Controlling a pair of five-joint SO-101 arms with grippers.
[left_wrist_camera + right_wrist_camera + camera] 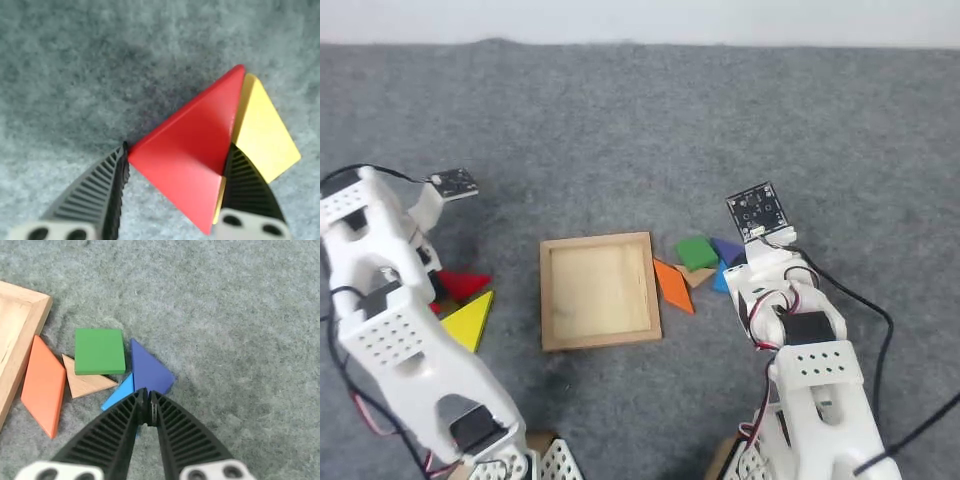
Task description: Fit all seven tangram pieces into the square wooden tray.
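My left gripper (177, 150) is shut on a red triangle (195, 155), one finger at its corner and the other against its opposite edge. The red triangle (462, 284) partly overlaps a yellow triangle (262, 135), which lies left of the empty square wooden tray (546, 296). My right gripper (148, 405) is shut with nothing in it, hovering over a light blue triangle (120, 394). Beside that lie a dark blue triangle (149, 369), a green square (99, 351), a tan triangle (85, 382) and an orange parallelogram (44, 385), all just right of the tray.
Everything rests on grey carpet. The left arm (390, 330) stands left of the tray and the right arm (800, 340) to its right, near the piece cluster. Open carpet stretches behind the tray.
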